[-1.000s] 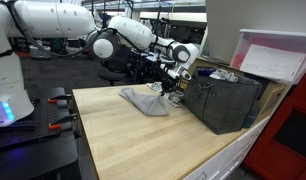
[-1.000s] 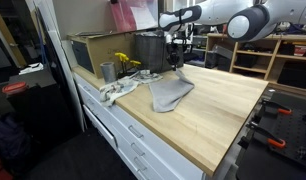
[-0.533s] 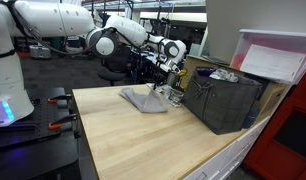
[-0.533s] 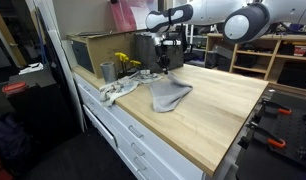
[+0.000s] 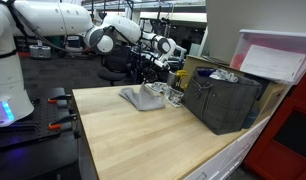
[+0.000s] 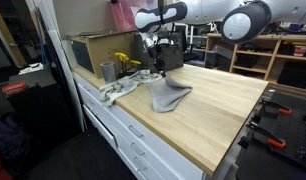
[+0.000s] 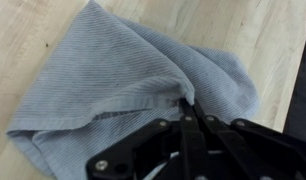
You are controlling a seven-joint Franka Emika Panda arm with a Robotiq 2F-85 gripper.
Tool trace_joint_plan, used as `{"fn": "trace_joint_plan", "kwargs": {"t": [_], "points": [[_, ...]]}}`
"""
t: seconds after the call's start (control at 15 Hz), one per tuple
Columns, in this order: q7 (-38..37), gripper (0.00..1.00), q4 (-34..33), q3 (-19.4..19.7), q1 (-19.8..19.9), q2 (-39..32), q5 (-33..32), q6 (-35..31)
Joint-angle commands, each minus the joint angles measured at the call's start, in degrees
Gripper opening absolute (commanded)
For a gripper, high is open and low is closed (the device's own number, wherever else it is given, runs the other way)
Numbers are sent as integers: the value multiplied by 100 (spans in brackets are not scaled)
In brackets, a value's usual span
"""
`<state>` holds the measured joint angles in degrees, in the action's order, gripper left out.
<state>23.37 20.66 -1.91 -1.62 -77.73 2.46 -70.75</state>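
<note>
Spread over the wooden desk [image 7: 33, 30], left of the grip: a grey cloth [image 7: 113, 90], mostly lying flat; pinched at one raised fold by the gripper [image 7: 186, 103], clamped together on the fabric, hence the creases drawn toward that point; in an exterior view, peaked up like a small tent under the gripper [image 6: 159, 72].

For containers, left to right: a metal cup [image 6: 107, 71], contents impossible to tell; just beside it something yellow [image 6: 125, 62]; then a dark tote bag [image 6: 148, 48] along the desk's back edge, shown in an exterior view with pale crumpled stuff [image 5: 221, 74] at its top, too small to name.
</note>
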Motion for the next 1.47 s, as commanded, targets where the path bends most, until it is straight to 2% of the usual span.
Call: {"fn": "trace_joint_plan", "kwargs": {"t": [0.0, 0.4, 0.93, 1.0, 1.07, 1.4], "points": [[540, 1, 0, -22, -151, 146, -68, 516], [1162, 1, -2, -88, -545, 240, -23, 642], [1229, 1, 96, -304, -1082, 361, -142, 488], [1207, 28, 96, -314, -1108, 376, -131, 516], [1228, 29, 85, -315, -1113, 385, -131, 504], [1258, 65, 49, -202, -911, 427, -284, 312]]}}
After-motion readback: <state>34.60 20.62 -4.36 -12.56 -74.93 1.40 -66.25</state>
